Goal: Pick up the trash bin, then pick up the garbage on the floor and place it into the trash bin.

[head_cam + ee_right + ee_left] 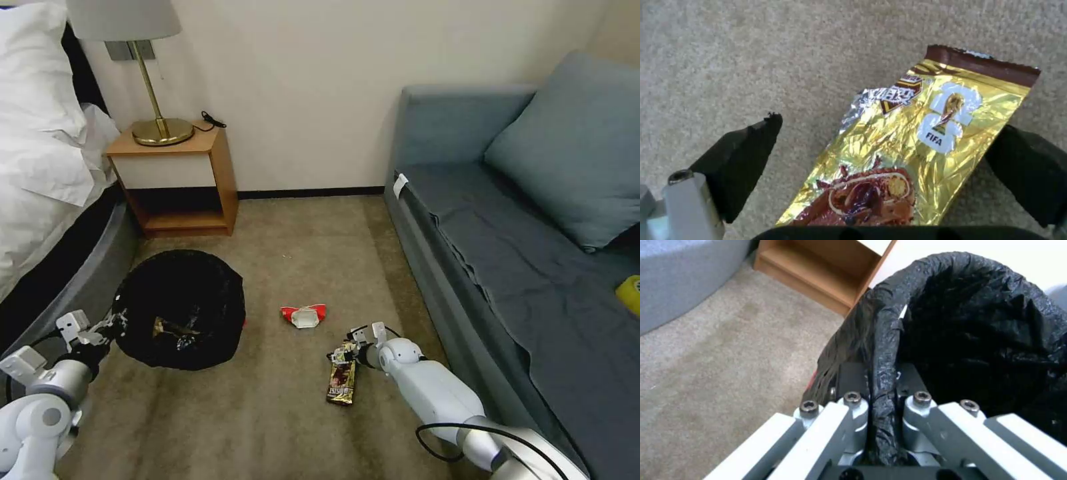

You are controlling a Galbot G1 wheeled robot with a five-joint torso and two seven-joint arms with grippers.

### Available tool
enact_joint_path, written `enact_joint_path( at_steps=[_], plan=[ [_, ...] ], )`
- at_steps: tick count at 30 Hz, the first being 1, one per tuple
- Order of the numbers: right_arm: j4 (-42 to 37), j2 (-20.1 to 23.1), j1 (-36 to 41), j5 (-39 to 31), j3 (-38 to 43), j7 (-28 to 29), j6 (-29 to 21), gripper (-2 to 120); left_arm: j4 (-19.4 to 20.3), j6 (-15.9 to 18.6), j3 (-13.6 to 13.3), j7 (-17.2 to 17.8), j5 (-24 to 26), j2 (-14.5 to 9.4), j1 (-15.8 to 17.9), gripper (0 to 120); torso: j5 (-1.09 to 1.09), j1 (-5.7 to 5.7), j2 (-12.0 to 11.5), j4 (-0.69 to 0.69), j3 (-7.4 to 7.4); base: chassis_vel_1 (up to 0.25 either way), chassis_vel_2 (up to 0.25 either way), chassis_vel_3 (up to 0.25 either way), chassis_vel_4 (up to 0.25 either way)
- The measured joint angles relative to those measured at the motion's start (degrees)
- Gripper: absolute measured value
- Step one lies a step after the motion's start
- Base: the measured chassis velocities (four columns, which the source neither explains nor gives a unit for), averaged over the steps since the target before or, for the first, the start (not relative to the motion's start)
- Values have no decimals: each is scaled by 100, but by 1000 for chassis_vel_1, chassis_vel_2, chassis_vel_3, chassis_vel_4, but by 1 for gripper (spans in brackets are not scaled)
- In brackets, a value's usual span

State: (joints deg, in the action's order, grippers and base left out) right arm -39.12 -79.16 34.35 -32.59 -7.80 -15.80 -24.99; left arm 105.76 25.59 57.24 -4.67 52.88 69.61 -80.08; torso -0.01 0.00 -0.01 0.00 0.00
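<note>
Carpeted floor (280,413). Left gripper (882,396) clamped on bin (179,308) rim (bag-lined). Right gripper (889,153) low, jaws apart, straddling gold wrapper (911,146). Red-ended packet (304,315) between bin and wrapper.

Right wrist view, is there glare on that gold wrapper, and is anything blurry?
Right wrist view: bright glare patches on the crinkled gold wrapper, print still legible; the near black fingers are soft. Head view: the wrapper shows dull, without glare.

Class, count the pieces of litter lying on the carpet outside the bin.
2. A white packet with red ends lies mid-floor, and a brown-gold snack wrapper lies between the open fingers of the right end effector. Other pieces may be hidden.
</note>
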Motion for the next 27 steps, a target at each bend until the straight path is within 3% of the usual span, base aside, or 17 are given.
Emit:
enact_joint_path(
  at_steps=[4, 9, 13, 15, 19, 27],
  plan=[
    [25, -24, -3, 34, 12, 11, 9, 97, -17, -5, 2, -5, 0, -10, 8, 5, -1, 0, 1, -1, 0, 0, 0, 0, 0],
    [58, -34, -17, 67, 22, 13, 22, 82, -42, -13, 24, -12, 2, -19, 15, 5, -4, 0, 2, -3, -1, 0, 0, 0, 0],
    [102, -50, -17, 99, 39, 13, 43, 62, -49, -16, 34, -17, 2, -6, 12, 5, -2, 0, 2, -2, -1, 0, 0, 0, 0],
    [111, -52, -17, 107, 42, 12, 49, 61, -49, -16, 34, -17, 1, -3, 11, 5, -2, 0, 2, -1, -1, 0, 0, 0, 0],
    [142, -52, -14, 122, 53, 3, 71, 47, -57, -18, 34, -22, -3, 2, 11, 5, -3, -1, 2, -3, -1, 0, 0, 0, 0],
    [167, -67, 8, 119, 55, -48, 83, 13, -82, -23, 35, -25, -6, 2, 16, 5, 3, 0, 1, 3, 0, 0, 0, 0, 0]
  ],
)
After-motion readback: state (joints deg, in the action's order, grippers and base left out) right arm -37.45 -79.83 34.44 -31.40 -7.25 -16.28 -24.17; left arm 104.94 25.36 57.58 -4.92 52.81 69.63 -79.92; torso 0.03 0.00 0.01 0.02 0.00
